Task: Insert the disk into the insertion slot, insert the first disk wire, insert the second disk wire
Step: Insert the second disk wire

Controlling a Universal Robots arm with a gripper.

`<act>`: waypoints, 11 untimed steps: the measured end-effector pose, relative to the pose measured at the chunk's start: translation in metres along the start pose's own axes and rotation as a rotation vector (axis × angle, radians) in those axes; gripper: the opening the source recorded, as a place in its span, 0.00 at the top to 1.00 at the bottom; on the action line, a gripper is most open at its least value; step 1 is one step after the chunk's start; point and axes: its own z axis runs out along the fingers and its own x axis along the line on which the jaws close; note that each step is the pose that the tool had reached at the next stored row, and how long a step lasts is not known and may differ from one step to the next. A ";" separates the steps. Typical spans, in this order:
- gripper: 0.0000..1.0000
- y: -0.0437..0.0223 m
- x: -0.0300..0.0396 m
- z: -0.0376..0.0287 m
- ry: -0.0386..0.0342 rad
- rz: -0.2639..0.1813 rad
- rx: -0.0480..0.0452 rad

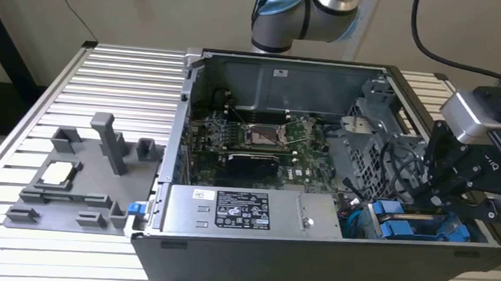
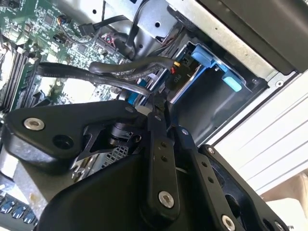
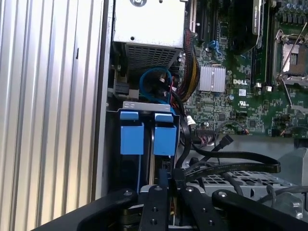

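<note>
Two blue-framed drives sit side by side in the grey drive cage at the case's corner, on the exterior view's right (image 1: 406, 225). Their blue tabs (image 3: 131, 137) (image 3: 165, 137) face out of the insertion slot (image 3: 144, 104); I cannot tell which one is the disk. My gripper (image 1: 423, 198) hangs just over this cage. In both wrist views its fingers (image 3: 157, 195) stand nearly together at the tips (image 2: 158, 102), shut on the end of a black flat disk wire (image 3: 231, 168) at the back of a drive. That wire (image 2: 96, 72) runs back over the motherboard.
The silver labelled power-supply box (image 1: 246, 212) lies beside the cage, with the motherboard (image 1: 250, 140) behind it. A looped blue cable (image 3: 154, 79) and a cable bundle sit between box and cage. On the slatted table (image 1: 124, 74), a grey fixture tray (image 1: 83, 176) stands on the exterior view's left.
</note>
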 end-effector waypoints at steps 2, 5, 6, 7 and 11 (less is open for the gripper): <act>0.84 -0.0003 0.0008 0.0013 0.0002 0.000 0.0001; 0.84 -0.0023 0.0019 0.0026 -0.0029 0.003 0.0005; 0.84 -0.0027 0.0020 0.0028 -0.0046 0.005 0.0008; 0.84 -0.0028 0.0020 0.0032 -0.0067 0.006 0.0011; 0.84 -0.0030 0.0021 0.0038 -0.0142 0.008 0.0020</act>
